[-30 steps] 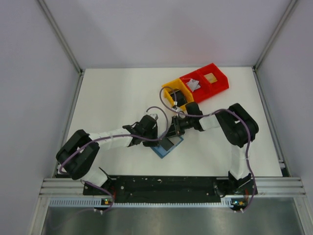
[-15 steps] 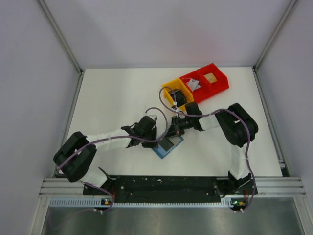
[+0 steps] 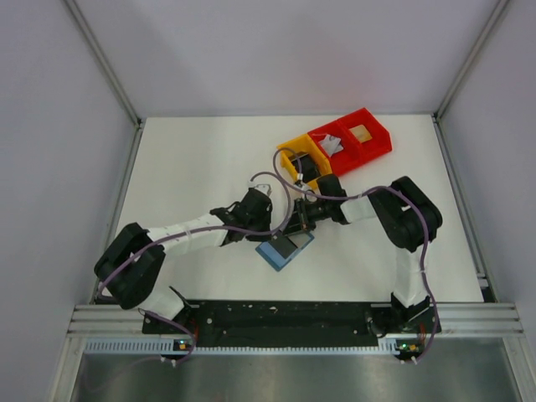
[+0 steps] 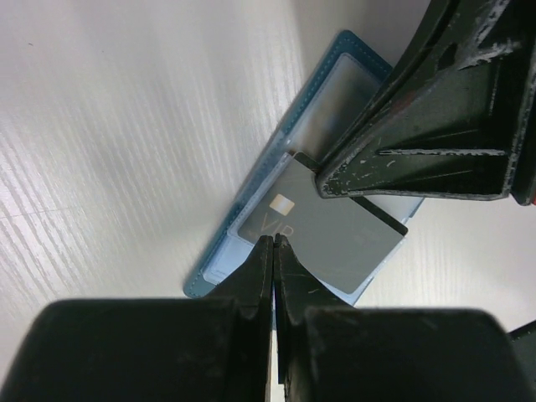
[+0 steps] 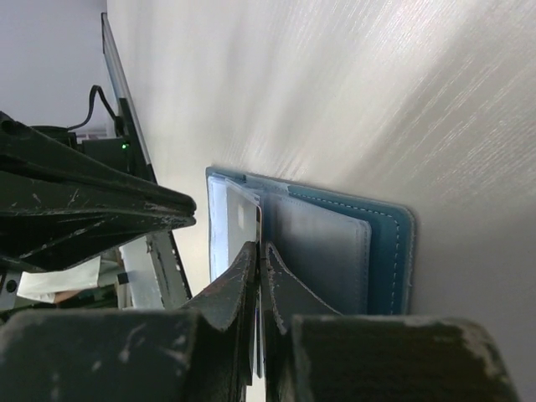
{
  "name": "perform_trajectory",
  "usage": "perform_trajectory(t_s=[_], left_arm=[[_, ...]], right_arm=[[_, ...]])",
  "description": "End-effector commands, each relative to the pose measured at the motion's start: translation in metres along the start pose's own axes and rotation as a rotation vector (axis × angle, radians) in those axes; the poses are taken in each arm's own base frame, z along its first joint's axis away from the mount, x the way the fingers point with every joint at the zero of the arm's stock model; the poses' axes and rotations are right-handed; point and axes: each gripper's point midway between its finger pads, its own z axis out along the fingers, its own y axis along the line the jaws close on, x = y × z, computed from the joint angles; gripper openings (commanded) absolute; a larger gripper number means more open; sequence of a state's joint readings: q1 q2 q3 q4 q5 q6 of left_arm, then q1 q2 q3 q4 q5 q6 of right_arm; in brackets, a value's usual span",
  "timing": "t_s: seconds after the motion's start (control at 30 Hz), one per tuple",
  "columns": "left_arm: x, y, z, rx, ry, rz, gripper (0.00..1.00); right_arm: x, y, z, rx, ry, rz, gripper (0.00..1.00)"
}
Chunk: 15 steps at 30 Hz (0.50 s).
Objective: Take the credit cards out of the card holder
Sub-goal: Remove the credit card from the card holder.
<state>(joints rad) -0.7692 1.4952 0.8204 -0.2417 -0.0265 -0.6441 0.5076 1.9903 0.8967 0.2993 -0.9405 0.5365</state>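
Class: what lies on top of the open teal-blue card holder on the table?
A flat grey card marked VIP lies across the teal-blue folding card holder, its edge pinched by the right fingers. Whatever sits in the pockets beneath the card is covered.

Teal card holder (image 4: 335,92) lies open, grey card (image 4: 335,239) slanted across it.

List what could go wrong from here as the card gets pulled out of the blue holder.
1. The right gripper pinches only a thin edge of the grey rectangular card marked VIP, so it may slip off as it pulls.
2. The shut left gripper has its tips right at that card's border on the open teal-blue folding card holder. If they pin the card, it may jam. If they hold nothing, the holder may drag along.
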Motion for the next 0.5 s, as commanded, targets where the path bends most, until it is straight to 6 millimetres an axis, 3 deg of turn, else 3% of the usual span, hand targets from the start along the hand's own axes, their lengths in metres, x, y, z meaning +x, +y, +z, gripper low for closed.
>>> perform_trajectory(t_s=[0.0, 0.23, 0.37, 0.47], left_arm=[[-0.013, 0.002, 0.006, -0.033, -0.044, 0.024, 0.00], [0.000, 0.007, 0.021, -0.054, 0.026, 0.036, 0.00], [0.020, 0.018, 0.024, -0.083, 0.090, 0.021, 0.00], [0.035, 0.026, 0.026, -0.097, 0.128, 0.005, 0.00]], right_arm=[[-0.004, 0.004, -0.002, -0.011, -0.025, -0.038, 0.00], [-0.003, 0.003, -0.001, -0.009, -0.021, -0.037, 0.00], [-0.006, 0.004, -0.003, -0.014, -0.037, -0.028, 0.20], [-0.010, 0.003, -0.006, -0.019, -0.059, -0.019, 0.21]])
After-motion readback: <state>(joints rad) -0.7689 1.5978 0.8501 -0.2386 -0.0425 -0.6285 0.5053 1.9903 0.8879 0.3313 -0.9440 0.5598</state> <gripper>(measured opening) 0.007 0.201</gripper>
